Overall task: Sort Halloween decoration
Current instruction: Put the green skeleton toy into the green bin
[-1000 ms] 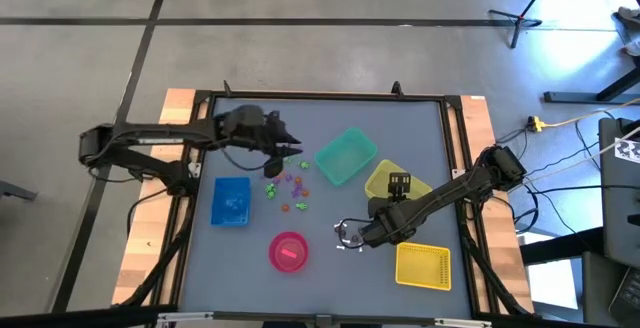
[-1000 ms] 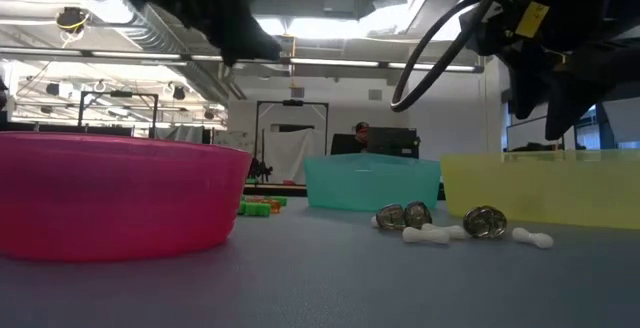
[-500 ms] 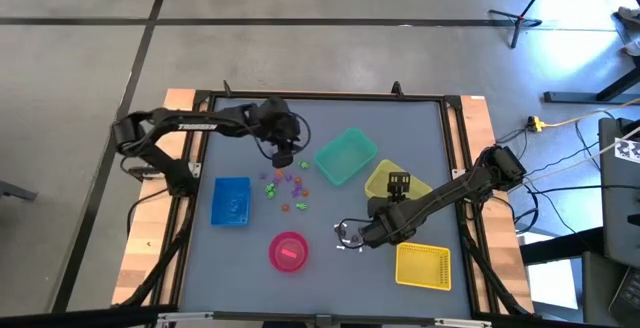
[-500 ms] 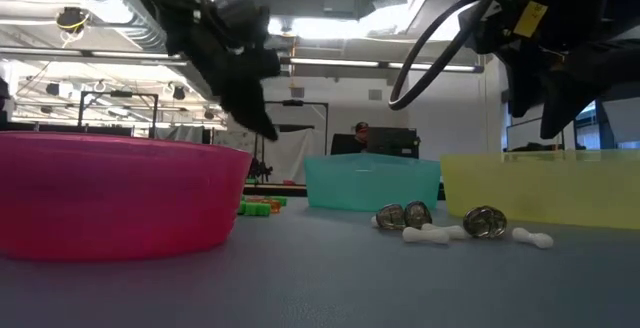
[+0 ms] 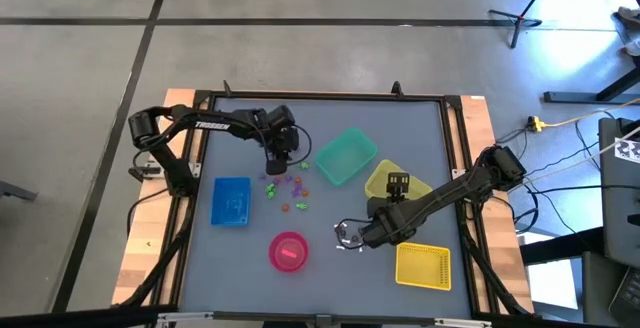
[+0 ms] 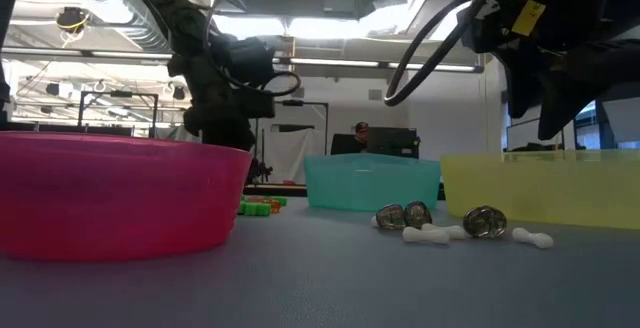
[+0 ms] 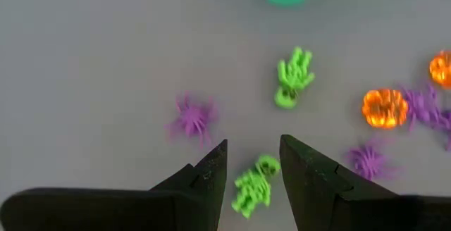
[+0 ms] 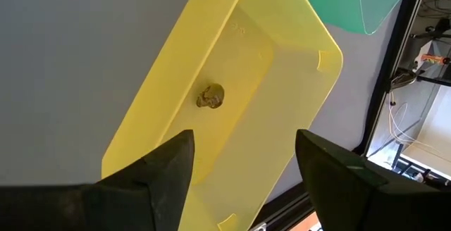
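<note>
Your left hand (image 7: 254, 182) hovers, fingers spread and empty, over a green skeleton trinket (image 7: 254, 185) mid-worktop among unsorted purple spiders (image 7: 192, 117) and orange pumpkins (image 7: 385, 108), while your right hand (image 8: 243, 167), spread empty, waits above the yellow bin (image 8: 232, 104) holding one skull (image 8: 211, 96), so most sorting remains.

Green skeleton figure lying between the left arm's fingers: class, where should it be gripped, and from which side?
Grip the green skeleton across its narrow torso, coming straight down from above. It lies flat on the table, and the left gripper is open astride it.
</note>
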Tool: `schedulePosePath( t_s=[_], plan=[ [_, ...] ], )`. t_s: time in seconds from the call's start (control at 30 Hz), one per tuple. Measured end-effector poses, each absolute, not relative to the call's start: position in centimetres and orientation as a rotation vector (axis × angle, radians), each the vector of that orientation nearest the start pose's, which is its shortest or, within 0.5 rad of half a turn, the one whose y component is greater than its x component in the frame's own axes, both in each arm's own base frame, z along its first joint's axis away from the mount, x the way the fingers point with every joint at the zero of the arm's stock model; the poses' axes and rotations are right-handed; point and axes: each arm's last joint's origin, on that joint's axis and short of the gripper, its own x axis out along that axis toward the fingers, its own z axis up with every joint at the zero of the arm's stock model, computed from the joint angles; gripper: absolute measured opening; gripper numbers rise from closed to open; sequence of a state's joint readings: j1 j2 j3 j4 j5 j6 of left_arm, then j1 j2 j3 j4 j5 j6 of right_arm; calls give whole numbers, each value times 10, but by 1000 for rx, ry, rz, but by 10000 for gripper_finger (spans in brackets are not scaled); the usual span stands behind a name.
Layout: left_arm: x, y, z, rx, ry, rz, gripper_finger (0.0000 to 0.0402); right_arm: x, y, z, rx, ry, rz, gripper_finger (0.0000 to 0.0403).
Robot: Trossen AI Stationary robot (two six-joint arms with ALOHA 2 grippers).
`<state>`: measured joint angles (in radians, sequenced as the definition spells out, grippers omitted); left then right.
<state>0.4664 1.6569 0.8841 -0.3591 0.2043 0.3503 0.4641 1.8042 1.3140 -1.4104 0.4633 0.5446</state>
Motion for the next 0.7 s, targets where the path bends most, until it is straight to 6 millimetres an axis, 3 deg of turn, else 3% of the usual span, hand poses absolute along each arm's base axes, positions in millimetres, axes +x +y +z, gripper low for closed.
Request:
schedulePosePath(
  t_s=[0.7],
  plan=[
    [272, 127, 144, -11, 1126, 6, 116, 270, 121, 209, -437, 1589, -441, 247]
  ],
)
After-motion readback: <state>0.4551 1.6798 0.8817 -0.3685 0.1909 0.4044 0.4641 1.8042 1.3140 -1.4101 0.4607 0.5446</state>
